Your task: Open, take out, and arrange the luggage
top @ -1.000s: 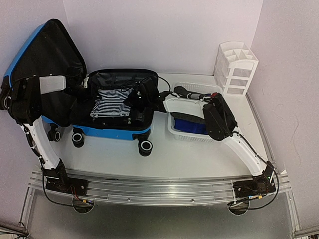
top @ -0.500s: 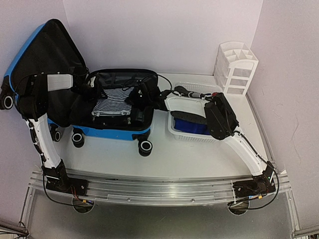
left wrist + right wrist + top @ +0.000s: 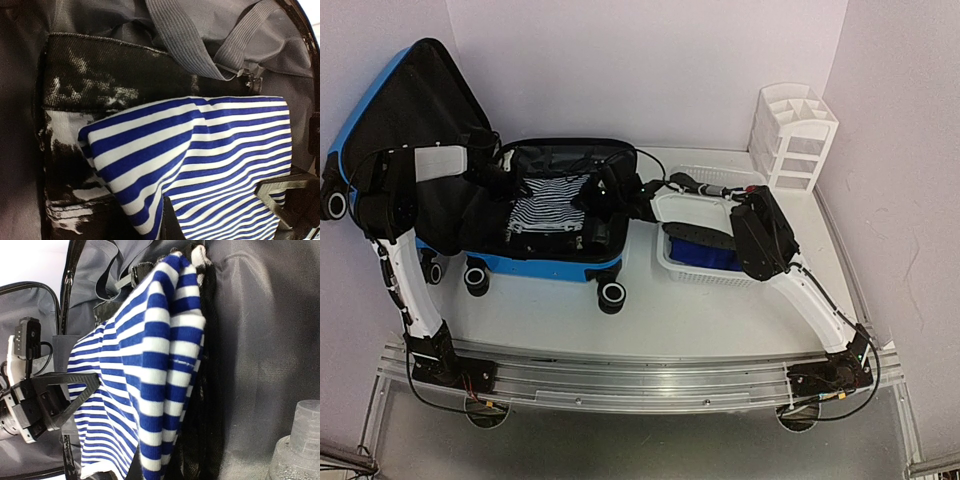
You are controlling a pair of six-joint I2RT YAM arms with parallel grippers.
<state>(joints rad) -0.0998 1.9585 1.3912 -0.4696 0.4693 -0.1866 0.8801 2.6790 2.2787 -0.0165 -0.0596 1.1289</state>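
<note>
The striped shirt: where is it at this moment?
In the top view, the striped shirt lies inside the open blue suitcase, left of centre, between the left gripper and the right gripper, left of the white basket.

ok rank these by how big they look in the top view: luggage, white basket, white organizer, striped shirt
1. luggage
2. white basket, partly covered
3. white organizer
4. striped shirt

White perforated basket point(image 3: 700, 274), white compartmented organizer point(image 3: 795, 135)
</note>
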